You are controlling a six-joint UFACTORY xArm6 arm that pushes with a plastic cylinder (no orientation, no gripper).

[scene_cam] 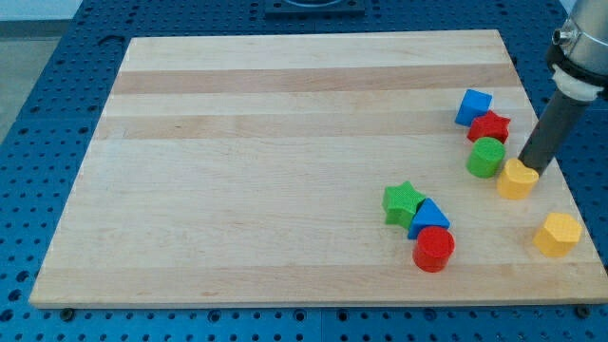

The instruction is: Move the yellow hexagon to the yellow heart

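The yellow hexagon (558, 234) lies near the board's right edge, low on the view's right. The yellow heart (517, 180) lies a short way up and to the left of it, with a gap between them. My tip (529, 170) is at the heart's upper right side, touching or almost touching it. The dark rod rises from there toward the view's top right. The tip is well above the hexagon in the view, apart from it.
A green cylinder (486, 157), a red star-like block (489, 126) and a blue block (473, 106) cluster just up and left of the heart. A green star (404, 202), blue triangle (428, 218) and red cylinder (434, 249) sit lower left. The wooden board's right edge (570, 190) is close.
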